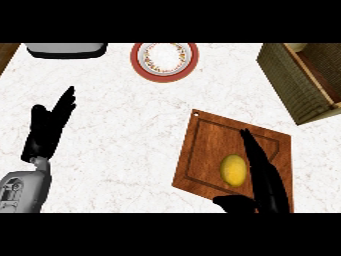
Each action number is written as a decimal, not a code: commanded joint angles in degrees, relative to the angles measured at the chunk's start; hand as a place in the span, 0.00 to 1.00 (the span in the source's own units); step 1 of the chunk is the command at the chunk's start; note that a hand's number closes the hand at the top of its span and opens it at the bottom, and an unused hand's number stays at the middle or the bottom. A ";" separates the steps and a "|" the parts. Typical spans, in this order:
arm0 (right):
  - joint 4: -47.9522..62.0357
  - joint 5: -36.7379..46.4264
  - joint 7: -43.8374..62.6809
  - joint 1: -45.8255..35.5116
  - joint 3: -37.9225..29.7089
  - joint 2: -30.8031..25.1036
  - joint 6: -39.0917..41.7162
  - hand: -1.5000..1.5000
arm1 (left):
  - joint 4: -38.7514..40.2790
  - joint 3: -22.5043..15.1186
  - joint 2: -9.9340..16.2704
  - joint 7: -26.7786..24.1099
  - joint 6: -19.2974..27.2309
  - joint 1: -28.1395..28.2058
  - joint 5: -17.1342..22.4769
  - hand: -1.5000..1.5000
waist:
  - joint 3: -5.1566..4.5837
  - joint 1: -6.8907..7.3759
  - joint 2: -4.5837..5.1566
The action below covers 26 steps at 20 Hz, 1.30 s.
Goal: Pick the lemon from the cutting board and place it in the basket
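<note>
the lemon [233,170] is lying on the cutting board [210,150], just left of the right hand [265,175], whose fingers are stretching out straight beside it, holding nothing. the left hand [49,127] is resting open at the left, fingers up. the basket [309,80] is sitting at the upper right, well apart from the lemon.

A red-rimmed plate [165,59] and a grey appliance [64,49] sit along the marble counter's [121,140] far edge
</note>
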 commanded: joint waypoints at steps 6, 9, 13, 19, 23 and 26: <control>3.39 4.25 -1.60 -3.20 -0.77 -0.97 0.46 1.00 | -4.19 -0.20 -0.73 0.50 -1.00 3.28 -0.15 0.50 | 0.01 0.19 -0.02; 5.15 7.40 -5.50 -0.59 0.21 -2.11 -3.13 1.00 | -3.03 -0.56 -1.36 1.28 -0.02 1.59 -1.22 0.50 | 0.01 -0.02 -0.02; 2.47 12.10 -0.89 -2.86 0.37 -1.92 -1.10 1.00 | -1.00 1.70 0.48 0.98 -1.18 -0.49 -0.37 0.50 | -0.01 -0.07 -0.02; 8.91 18.00 4.78 -18.74 0.96 -5.31 14.05 1.00 | 3.76 0.43 -1.63 -2.40 -0.04 -2.30 -1.58 0.50 | -0.20 1.27 0.39; 15.64 17.90 5.23 -32.19 1.32 -9.02 30.17 1.00 | 1.78 -1.02 -1.26 -0.40 -1.91 -3.13 -1.45 0.50 | -0.29 4.47 0.63; 19.34 17.84 5.26 -43.31 2.14 -6.23 36.82 1.00 | 3.79 0.21 -1.97 -1.92 -0.43 -2.32 -1.28 0.50 | -0.14 2.61 0.39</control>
